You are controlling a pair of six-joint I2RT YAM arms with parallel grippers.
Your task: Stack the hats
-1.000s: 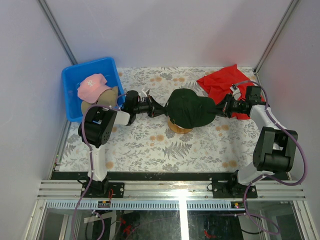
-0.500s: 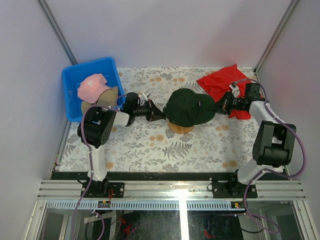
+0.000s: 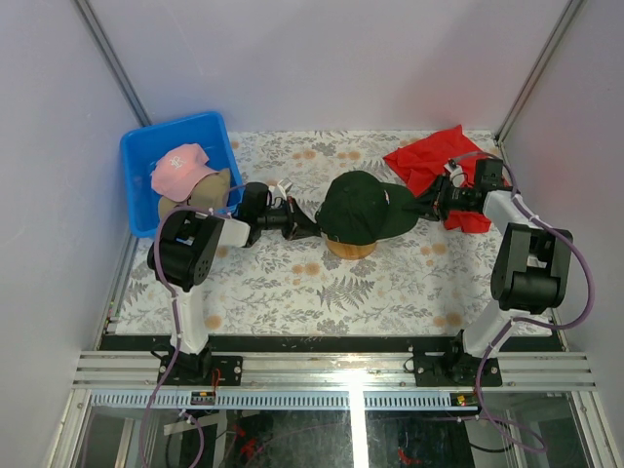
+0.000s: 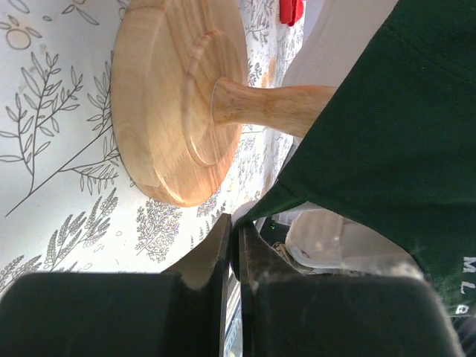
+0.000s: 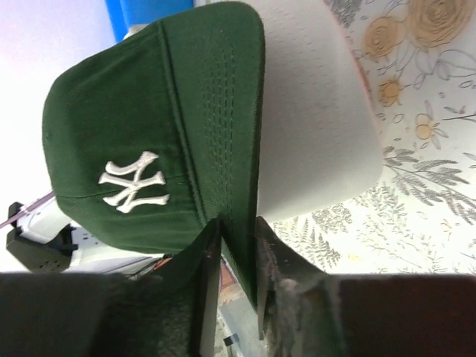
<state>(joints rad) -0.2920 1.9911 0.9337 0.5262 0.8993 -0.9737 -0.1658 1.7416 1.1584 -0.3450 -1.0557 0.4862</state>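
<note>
Matt, stitched cloth on the green cap (image 5: 141, 104); the wooden stand (image 4: 175, 104) beneath it is smooth, pale, faintly satin.

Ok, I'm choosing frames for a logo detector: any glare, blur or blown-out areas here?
Top view: even light, one glare spot on the near rail. Left wrist: stand sharp, left fingers dark and blurred. Right wrist: green cap and its logo crisp, background at upper left blown out to white, right fingers dark and soft.
</note>
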